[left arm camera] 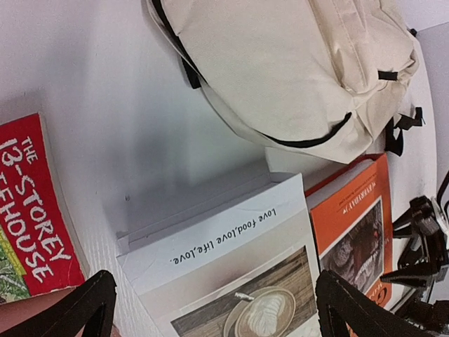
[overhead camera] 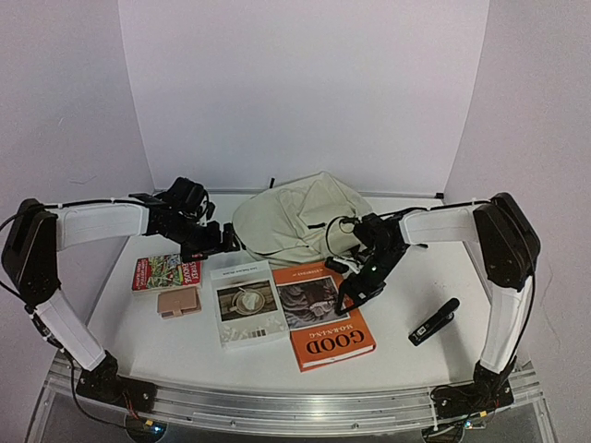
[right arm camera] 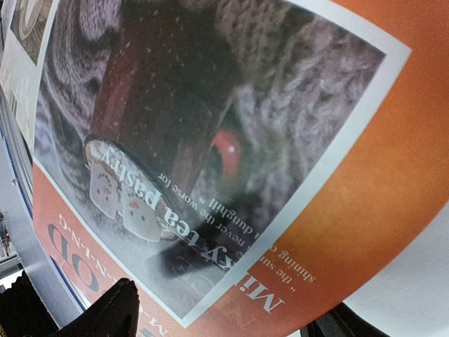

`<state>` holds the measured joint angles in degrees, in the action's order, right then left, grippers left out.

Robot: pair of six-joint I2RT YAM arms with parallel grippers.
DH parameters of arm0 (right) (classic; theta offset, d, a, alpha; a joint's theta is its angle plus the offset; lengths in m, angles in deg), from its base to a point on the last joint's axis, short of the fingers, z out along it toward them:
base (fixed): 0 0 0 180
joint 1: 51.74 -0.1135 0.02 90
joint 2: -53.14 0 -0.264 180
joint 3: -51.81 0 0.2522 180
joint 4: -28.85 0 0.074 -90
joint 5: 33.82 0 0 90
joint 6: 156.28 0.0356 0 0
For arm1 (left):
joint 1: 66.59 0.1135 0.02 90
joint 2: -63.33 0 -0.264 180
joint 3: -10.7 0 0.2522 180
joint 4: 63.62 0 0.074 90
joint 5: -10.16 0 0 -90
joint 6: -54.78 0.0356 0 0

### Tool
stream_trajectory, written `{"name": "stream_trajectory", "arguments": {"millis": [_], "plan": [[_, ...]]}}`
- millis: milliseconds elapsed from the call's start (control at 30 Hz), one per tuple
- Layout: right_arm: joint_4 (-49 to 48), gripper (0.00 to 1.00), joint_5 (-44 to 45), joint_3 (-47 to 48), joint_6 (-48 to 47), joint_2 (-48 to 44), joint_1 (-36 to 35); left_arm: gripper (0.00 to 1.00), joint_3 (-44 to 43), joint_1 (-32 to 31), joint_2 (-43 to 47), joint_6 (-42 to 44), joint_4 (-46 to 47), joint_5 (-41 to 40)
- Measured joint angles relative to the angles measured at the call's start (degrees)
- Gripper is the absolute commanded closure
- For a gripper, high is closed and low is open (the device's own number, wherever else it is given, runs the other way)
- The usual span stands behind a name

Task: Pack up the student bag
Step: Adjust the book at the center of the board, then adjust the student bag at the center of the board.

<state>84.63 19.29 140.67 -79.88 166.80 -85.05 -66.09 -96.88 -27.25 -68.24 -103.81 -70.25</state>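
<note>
Orange book [overhead camera: 328, 318], white book [overhead camera: 245, 303], tan wallet [overhead camera: 179, 302], red book [overhead camera: 166, 272] and a black tool [overhead camera: 434, 322] lie unpacked in front of the student bag [overhead camera: 291, 221]; packing looks barely begun. The right gripper [overhead camera: 355, 284], fingers apart, sits low over the orange book. The left gripper [overhead camera: 220, 242], spread wide, hangs just before the bag, whose inside is hidden.

A white table [overhead camera: 406, 369] takes up the lower half of the scene, and a silver metal rail [overhead camera: 295, 404] runs along its near edge. Behind the table stands a plain white back wall [overhead camera: 305, 92], with a left wall [overhead camera: 55, 101] and a right wall [overhead camera: 540, 101] rising at the table's two sides, both faintly lilac. The light is soft and even, and shadows on the table are weak.
</note>
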Motion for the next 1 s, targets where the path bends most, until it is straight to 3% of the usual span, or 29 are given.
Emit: {"name": "stream_trajectory", "arguments": {"millis": [333,500,800,900,1000], "plan": [[2.65,0.12,-2.83,-1.28,-1.61,-1.94,-1.98,0.0,-15.86,0.83,-13.43,1.58,0.85,-0.57],[3.76,0.08,-3.48,0.53,-1.5,-6.47,0.02,0.01,-22.1,5.37,-19.78,0.12,2.93,4.28],[2.48,0.08,-2.3,10.38,2.63,-7.93,12.13,0.14,-28.15,8.72,-28.96,-2.94,4.94,9.79],[1.3,0.08,-1.08,11.15,4.13,-7.93,13.18,0.19,-28.46,8.01,-31.3,-4.16,5.58,10.8],[0.5,0.08,-0.66,11.18,5.66,-7.72,12.71,0.3,-29.56,7.21,-33.91,-5.05,5.91,11.5]]}}
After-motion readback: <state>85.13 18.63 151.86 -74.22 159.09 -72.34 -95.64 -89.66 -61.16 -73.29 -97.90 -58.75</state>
